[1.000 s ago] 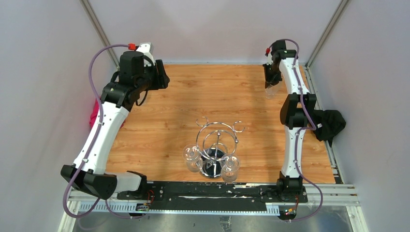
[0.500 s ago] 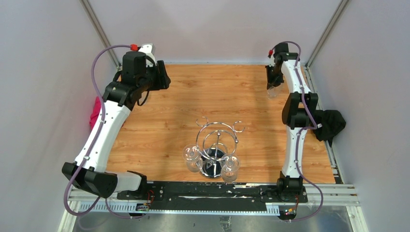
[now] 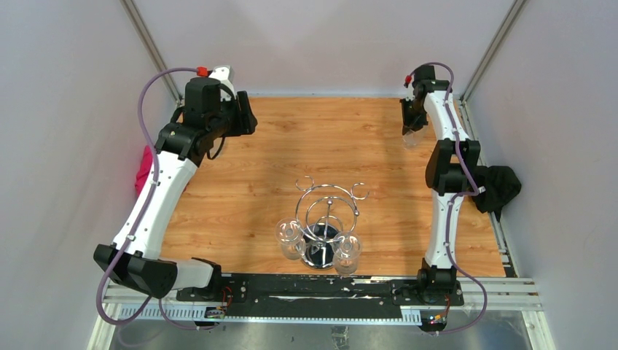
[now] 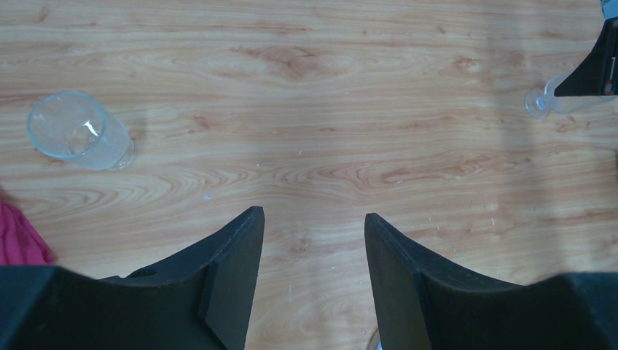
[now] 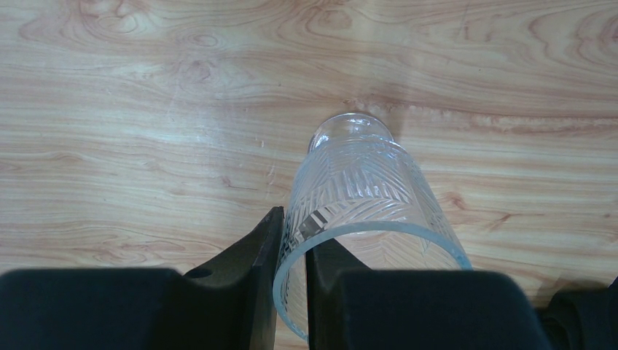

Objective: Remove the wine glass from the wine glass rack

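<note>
The chrome wine glass rack (image 3: 328, 211) stands near the table's front middle. Two clear wine glasses, one (image 3: 290, 237) at its left and one (image 3: 347, 251) at its right, sit at its front loops. My right gripper (image 3: 410, 125) is at the far right back, shut on the rim of a cut-pattern glass (image 5: 364, 186), one finger inside and one outside (image 5: 291, 240). The glass's base is at or just above the wood. My left gripper (image 3: 242, 117) is open and empty (image 4: 313, 219) at the far left back. Another glass (image 4: 76, 135) stands on the wood ahead of it.
A black cloth (image 3: 499, 186) hangs off the table's right edge by the right arm. A pink cloth (image 3: 143, 171) lies at the left edge, also in the left wrist view (image 4: 22, 237). Walls and frame posts close in on the back and sides.
My right gripper has moved a little down and to the right with the glass, then held still. The left wrist shifted slightly. The rack and its glasses have not moved.
</note>
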Motion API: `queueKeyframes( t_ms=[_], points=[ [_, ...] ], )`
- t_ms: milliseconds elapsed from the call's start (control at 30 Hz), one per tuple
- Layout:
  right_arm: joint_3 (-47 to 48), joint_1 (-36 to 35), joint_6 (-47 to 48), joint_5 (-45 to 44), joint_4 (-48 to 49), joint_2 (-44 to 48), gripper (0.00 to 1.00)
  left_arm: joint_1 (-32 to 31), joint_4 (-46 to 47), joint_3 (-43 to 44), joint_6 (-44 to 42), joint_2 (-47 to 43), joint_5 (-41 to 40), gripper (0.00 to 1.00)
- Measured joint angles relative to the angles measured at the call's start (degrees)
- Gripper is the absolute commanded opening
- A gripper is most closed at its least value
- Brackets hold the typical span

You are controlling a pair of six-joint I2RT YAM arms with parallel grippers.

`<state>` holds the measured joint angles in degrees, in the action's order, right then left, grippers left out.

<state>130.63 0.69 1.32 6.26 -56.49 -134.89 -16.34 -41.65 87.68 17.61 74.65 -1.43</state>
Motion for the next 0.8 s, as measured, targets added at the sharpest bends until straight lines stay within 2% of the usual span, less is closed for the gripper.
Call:
queueKeyframes(
  t_ms=[67,200,433,533,800],
  points=[
    [-0.13,0.00,-0.04,0.00,0.07,0.07,0.00,0.00,0.00,0.00,0.02,0.22,-0.04,0.59],
    [-0.90,0.00,-0.07,-0.07,0.48,0.50,0.07,0.00,0.00,0.00,0.09,0.85,-0.09,0.59],
    [-1.88,0.00,-0.33,-0.39,0.96,1.11,0.34,0.00,0.00,0.00,0.22,1.07,-0.07,0.59],
    [-2.54,0.04,-0.52,-0.46,1.05,1.14,0.41,0.00,0.00,0.00,0.22,1.07,-0.07,0.59],
    [-3.04,0.04,-0.63,-0.90,0.98,3.39,0.44,-0.09,0.02,-0.04,0.28,1.07,-0.04,0.59]
  ],
)
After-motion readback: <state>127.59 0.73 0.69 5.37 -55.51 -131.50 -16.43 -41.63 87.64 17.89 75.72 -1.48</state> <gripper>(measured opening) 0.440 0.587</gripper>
